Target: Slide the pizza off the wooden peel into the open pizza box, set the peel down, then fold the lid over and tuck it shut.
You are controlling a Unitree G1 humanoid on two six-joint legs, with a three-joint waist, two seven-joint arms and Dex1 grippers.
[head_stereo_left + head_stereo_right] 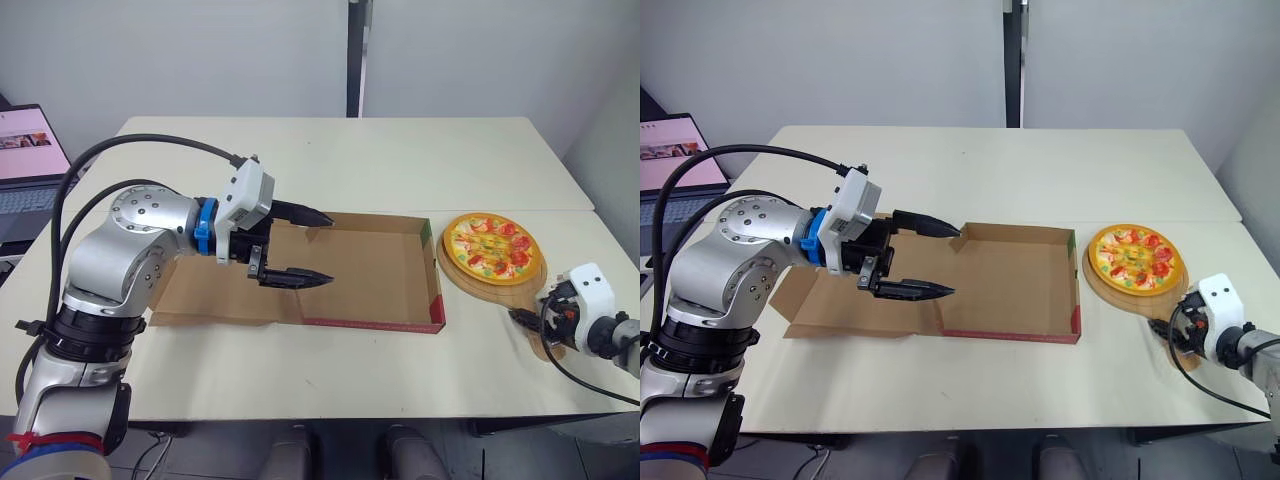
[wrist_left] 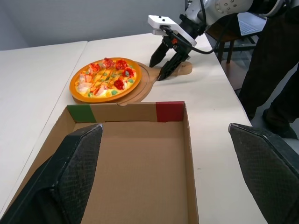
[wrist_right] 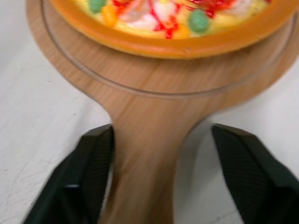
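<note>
**Q:** Where is the pizza [image 1: 491,245] sitting in relation to the pizza box [image 1: 375,322]?

**A:** It is lying just beside the box, off the box's right-hand wall and outside it. It is resting on the round blade of the wooden peel [image 1: 531,292], which is lying flat on the table [image 1: 400,160]. The peel's handle is pointing away from the box, toward the table's near edge. The blade's rim is lying close to the box's red and green end wall.

**Q:** How is the box itself standing?

**A:** It is sitting open and empty, with its brown floor showing. Its lid [image 1: 215,295] is lying spread flat on the table at the box's left side.

**Q:** What is the right gripper [image 2: 155,71] doing?

**A:** It is reaching in at the peel's handle, on the far side of the pizza from the box. Its two black fingers [image 3: 88,172] are standing spread, one on each side of the handle, and are not clamping it. A gap is showing between the handle and at least one finger.

**Q:** And the left gripper [image 1: 328,250]?

**A:** It is hovering over the left part of the box, near the lid's fold. Its fingers are spread wide and pointing across the box toward the pizza, and they are gripping nothing.

**Q:** Is anything else lying near the box?

**A:** A laptop [image 1: 25,160] is standing open well beyond the lid side of the box.
</note>
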